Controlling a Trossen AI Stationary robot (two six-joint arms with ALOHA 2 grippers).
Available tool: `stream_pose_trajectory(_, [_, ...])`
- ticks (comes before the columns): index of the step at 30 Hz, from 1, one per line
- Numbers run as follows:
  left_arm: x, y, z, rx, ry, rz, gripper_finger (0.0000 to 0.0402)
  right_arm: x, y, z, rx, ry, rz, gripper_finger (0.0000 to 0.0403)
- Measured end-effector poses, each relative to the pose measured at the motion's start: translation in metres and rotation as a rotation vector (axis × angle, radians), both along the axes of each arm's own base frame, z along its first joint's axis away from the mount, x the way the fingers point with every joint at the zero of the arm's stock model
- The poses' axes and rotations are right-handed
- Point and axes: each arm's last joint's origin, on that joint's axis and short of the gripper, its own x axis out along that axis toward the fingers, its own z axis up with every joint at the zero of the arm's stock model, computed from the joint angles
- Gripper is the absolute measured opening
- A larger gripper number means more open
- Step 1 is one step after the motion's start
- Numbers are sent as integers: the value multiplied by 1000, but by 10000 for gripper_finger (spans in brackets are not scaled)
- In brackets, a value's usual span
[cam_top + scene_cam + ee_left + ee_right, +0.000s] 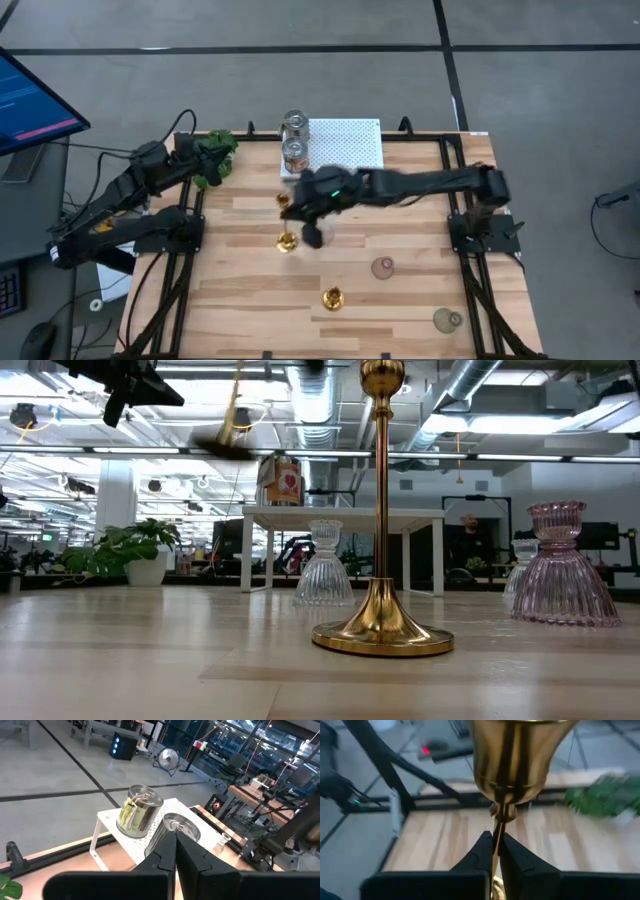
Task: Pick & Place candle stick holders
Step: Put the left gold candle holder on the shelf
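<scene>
Right gripper point(496, 851): we see it clenched on the thin stem of a tall brass candle stick holder point(517, 757), carried above the table's middle, slightly left of centre in the high view; the low view suggests it hangs tilted, though blur there leaves us unsure.
Left gripper point(175, 855): parked over the table's far left corner, fingers pressed together on nothing, beside a small green plant point(214, 155).
Other holders: a second tall brass holder point(381, 510) stands upright near the front edge; the gold piece point(287, 241) just below the right gripper is the held holder's base.
Risk: we judge the pinch narrow for a long, top-heavy piece; it could swing or slide through the fingers, and a low pass might topple the other brass holder.
Surface: pale wooden plank table point(240, 290) in a black frame, with a white perforated stand point(350, 145) holding two tin cans point(294, 135) at the far edge.
Clutter: tinted glass vases point(563, 565) stand towards the right and front.
Room: open office floor with exposed ducts, desks and a potted plant beyond.
</scene>
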Motion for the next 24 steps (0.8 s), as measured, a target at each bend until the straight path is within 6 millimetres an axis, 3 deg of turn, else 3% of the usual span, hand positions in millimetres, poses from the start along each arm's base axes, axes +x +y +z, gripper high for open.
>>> stream_pose_trajectory(5, [0, 0, 0, 1, 0, 0, 5, -63, -21, 77, -86, -47, -122, 3])
stream_pose_trajectory(11, [0, 0, -1, 0, 0, 4, 5, -115, -77, 109, -188, -30, -402, 2])
stream_pose_trajectory(16, [6, 4, -15, -48, 18, 14, 6, -128, -134, 107, -228, 12, -571, 1])
stream_pose_trajectory(24, [13, 9, -34, -103, 22, 33, 6, -119, -212, 68, -223, 171, -638, 1])
